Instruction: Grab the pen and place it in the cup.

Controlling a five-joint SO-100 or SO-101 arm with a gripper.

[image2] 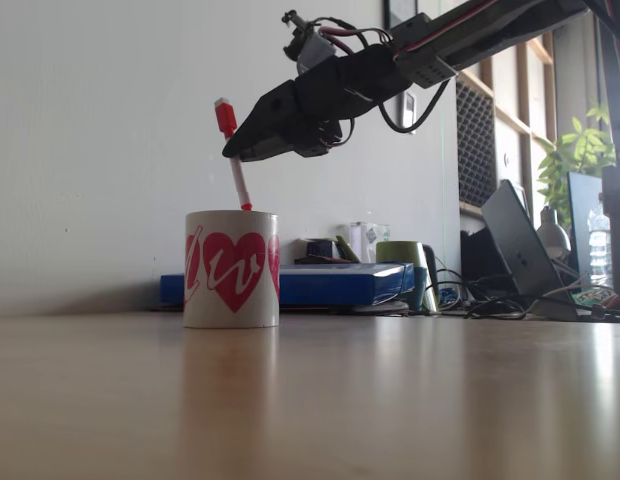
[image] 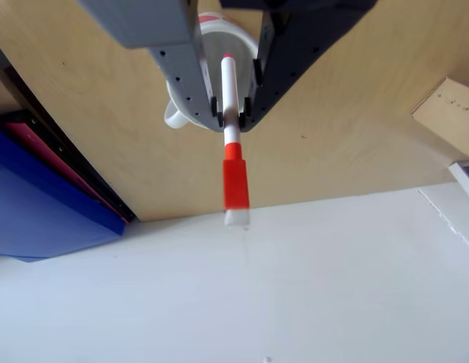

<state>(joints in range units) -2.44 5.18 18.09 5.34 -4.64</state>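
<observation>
1. Fixed view: bare wooden bench [image2: 320,400] in front.
2. The cup [image2: 231,268] stands upright on it.
3. The pincer [image2: 233,152] pinches the pen [image2: 237,180], tilted, its lower tip seemingly just at the cup's rim.
4. Blue folder [image2: 330,283] behind.

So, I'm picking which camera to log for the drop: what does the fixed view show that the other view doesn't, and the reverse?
The fixed view alone gives the side profile: the cup's red heart markings, the pen's red tip at rim height over the cup, the arm reaching in from the right, and a laptop and plant behind. The other view alone looks down past both fingers, showing the cup's handle. Both show the gripper shut on the pen above the cup.
</observation>
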